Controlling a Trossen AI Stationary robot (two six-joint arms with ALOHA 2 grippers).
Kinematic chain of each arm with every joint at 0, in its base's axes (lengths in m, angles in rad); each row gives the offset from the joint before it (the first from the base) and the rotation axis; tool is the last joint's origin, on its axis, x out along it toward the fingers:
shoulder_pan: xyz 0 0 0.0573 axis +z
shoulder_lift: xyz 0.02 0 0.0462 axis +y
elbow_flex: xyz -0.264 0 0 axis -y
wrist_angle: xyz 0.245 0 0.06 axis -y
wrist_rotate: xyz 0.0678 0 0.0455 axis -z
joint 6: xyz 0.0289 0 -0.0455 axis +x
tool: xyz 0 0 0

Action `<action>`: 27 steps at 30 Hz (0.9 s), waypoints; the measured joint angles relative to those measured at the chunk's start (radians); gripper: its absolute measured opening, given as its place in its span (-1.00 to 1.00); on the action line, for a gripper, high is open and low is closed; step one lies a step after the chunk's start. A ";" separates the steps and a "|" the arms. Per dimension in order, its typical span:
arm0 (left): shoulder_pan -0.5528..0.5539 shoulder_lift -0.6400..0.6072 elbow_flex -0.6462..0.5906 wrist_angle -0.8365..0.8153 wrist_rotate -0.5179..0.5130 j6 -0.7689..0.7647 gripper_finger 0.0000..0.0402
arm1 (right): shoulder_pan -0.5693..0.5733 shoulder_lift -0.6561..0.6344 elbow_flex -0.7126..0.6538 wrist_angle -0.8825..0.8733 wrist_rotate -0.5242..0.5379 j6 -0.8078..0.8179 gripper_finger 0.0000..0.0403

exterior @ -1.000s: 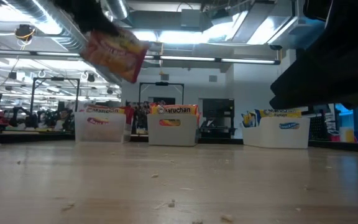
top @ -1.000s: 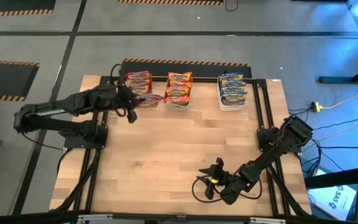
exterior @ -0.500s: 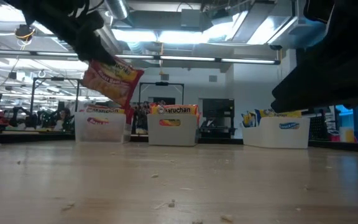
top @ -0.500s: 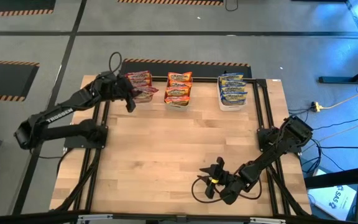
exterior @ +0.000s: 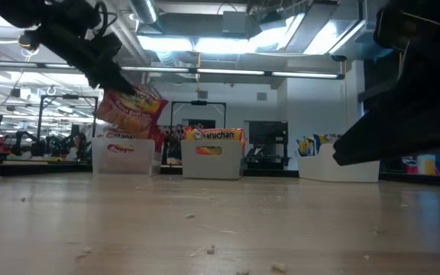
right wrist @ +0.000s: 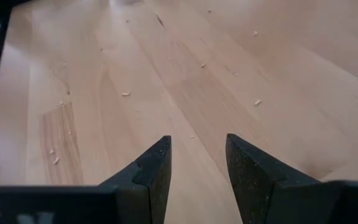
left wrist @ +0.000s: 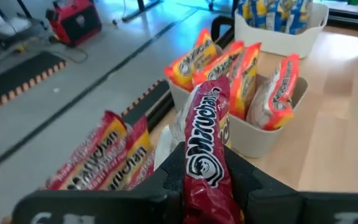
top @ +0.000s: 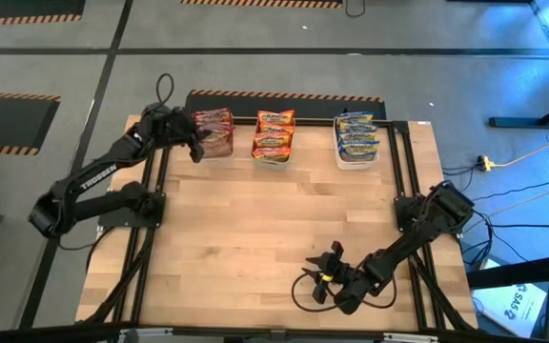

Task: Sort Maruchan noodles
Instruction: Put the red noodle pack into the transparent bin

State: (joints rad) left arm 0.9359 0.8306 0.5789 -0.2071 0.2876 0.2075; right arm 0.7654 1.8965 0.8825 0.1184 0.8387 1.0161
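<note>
The left pincer (left wrist: 207, 186) gripped a red noodle packet (left wrist: 207, 143) above the red-packet tub (top: 213, 133); the right pincer (right wrist: 194, 165) hung parted over the desk (top: 274, 229).

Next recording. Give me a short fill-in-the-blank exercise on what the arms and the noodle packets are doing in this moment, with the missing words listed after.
1. The left gripper is shut on a ____ noodle packet above the leftmost tub.
2. The middle tub holds packets whose colour is ____.
3. The right gripper hangs over bare table with its fingers ____ and nothing between them.
4. The blue-and-yellow packets sit in the tub farthest to the ____ in the high view.

Missing words: red; orange; open; right
</note>
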 joint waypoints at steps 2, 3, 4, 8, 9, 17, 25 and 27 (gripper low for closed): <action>0.019 0.017 -0.013 0.014 0.018 -0.017 -0.76 | 0.000 0.001 0.000 -0.002 -0.001 0.001 -0.31; 0.026 0.025 -0.021 0.024 0.033 -0.021 -0.76 | 0.000 0.001 0.000 0.001 0.000 0.000 -0.31; 0.032 0.036 -0.030 0.036 0.053 -0.021 -0.76 | 0.000 0.001 0.000 0.001 0.000 0.000 -0.31; 0.042 0.100 -0.081 0.122 0.108 -0.034 -0.76 | 0.000 0.001 0.000 0.001 -0.001 -0.002 -0.31; 0.042 0.116 -0.095 0.157 0.113 -0.042 -0.76 | 0.000 0.001 0.000 0.000 -0.002 -0.002 -0.31; 0.042 0.174 -0.202 0.380 0.139 -0.090 -0.76 | 0.000 0.001 0.000 0.008 -0.029 -0.002 -0.31; 0.041 0.176 -0.266 0.358 -0.072 -0.151 -0.74 | 0.000 0.001 0.000 0.008 -0.024 -0.002 -0.31; 0.041 0.175 -0.266 0.338 -0.107 -0.149 -0.69 | 0.000 0.001 0.000 0.008 -0.022 -0.002 -0.31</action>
State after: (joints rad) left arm 0.9768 1.0058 0.3130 0.1305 0.1801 0.0585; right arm 0.7654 1.8973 0.8825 0.1261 0.8169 1.0138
